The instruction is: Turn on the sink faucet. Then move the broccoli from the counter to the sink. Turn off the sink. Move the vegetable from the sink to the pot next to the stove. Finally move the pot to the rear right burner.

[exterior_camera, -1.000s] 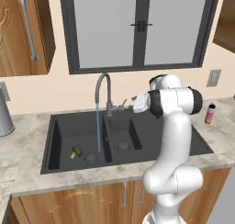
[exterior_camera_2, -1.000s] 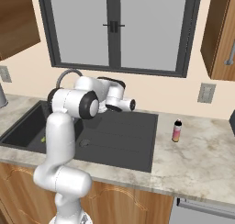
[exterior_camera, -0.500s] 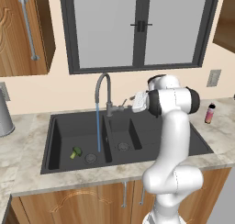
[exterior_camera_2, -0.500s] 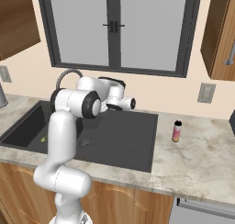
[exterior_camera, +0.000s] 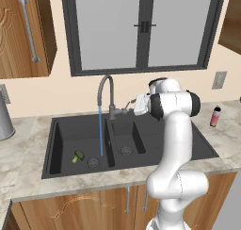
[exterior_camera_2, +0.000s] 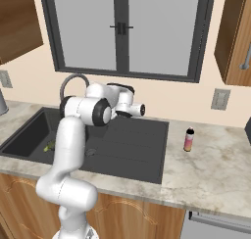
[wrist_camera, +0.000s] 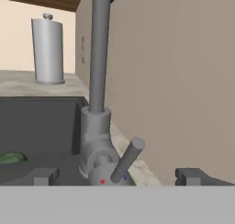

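Charcoal double-basin sink (exterior_camera: 197,146) set into the marbled worktop (exterior_camera: 26,170), and water is running: a thin blue stream drops from the tip of the gooseneck faucet (exterior_camera: 104,90) into the large basin, landing just beside the round drain. Broccoli (exterior_camera: 77,156) sits on the floor of that same large basin, a bit left of the drain and the stream, not touching either as far as I can tell. From the right base view it's just a small green bit (exterior_camera_2: 49,146) peeking out behind the arm.

End effector (wrist_camera: 117,177) is wide open, one finger on each side of the faucet's base, with the little lever handle (wrist_camera: 127,159) between them, tilted up and to the right in the hand view. The fingers don't look to be touching the lever. In the left base view the hand (exterior_camera: 141,105) hovers right next to the faucet column, above the small basin.

Other stuff: a shiny steel canister (wrist_camera: 47,51) stands on the worktop past the far end of the sink, and a small pinkish bottle with a dark cap (exterior_camera_2: 188,139) stands upright on the worktop to the right of the drainboard, well apart from the arm.
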